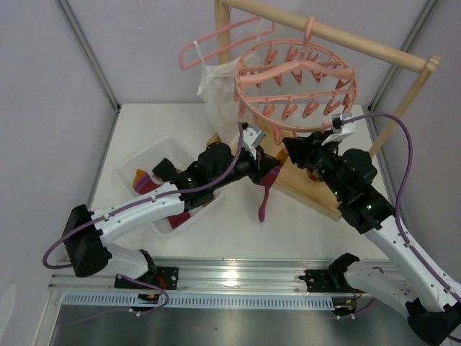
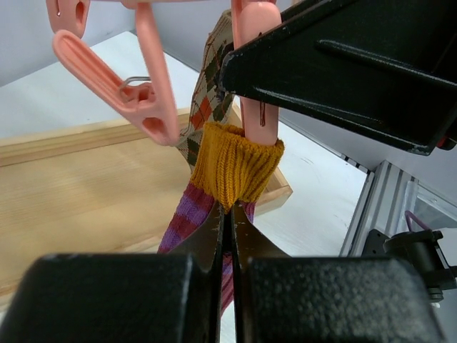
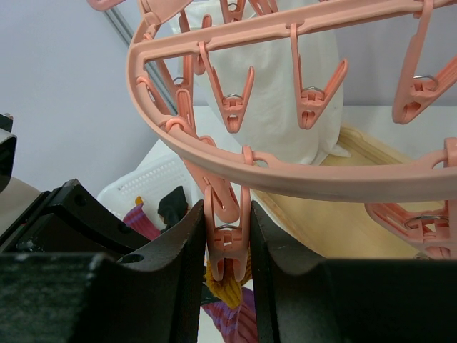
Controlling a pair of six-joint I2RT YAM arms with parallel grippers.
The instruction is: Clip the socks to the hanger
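You're mid-clipping. Your left gripper [image 2: 227, 218] is pinched shut on the mustard-cuffed striped sock [image 2: 235, 168], lifting its cuff against a pink clip [image 3: 227, 246] at about six o'clock on the round hanger [image 3: 300, 179] in the top view. Your right gripper [image 3: 227, 229] squeezes that clip between narrowed fingers. The cuff hides the clip's mouth, so it's probably seated. Next, ease the right fingers apart so the clip bites, then free the sock.

We are seeing the round pink hanger [image 3: 300, 175] hanging by its hook [image 1: 310, 27], clips dangling. A purple-striped sock [image 2: 235, 168], mustard cuff up, is being held up to one rim clip [image 3: 227, 250]; other socks [image 1: 144, 184] are lying in a bin [image 1: 130, 160].
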